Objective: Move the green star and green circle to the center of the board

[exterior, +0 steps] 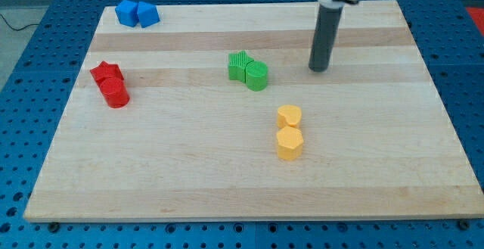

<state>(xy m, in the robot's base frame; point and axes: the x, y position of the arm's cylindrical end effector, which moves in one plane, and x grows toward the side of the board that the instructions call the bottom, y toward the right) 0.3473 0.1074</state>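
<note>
Blocks lay scattered over the desk point(227, 188), and I took the green star point(239, 66) as my landmark. Far to the view's left of it sat a red pair point(111, 84), and up toward the view's top-left a blue pair point(137, 14). Touching the star's right side was the green circle point(257, 76), both a little above the board's middle. Below and right of the star stood two yellow blocks point(289, 132), one touching the other. Further right, well clear of the circle, my tip point(319, 69) rested on the wood. I carried no jaws at all, only a rod, so nothing was pinched. Both greens looked small, light and rigid, likely to slide easily or spin if struck off-centre; I judged a push from their upper side, square on, would serve best.
</note>
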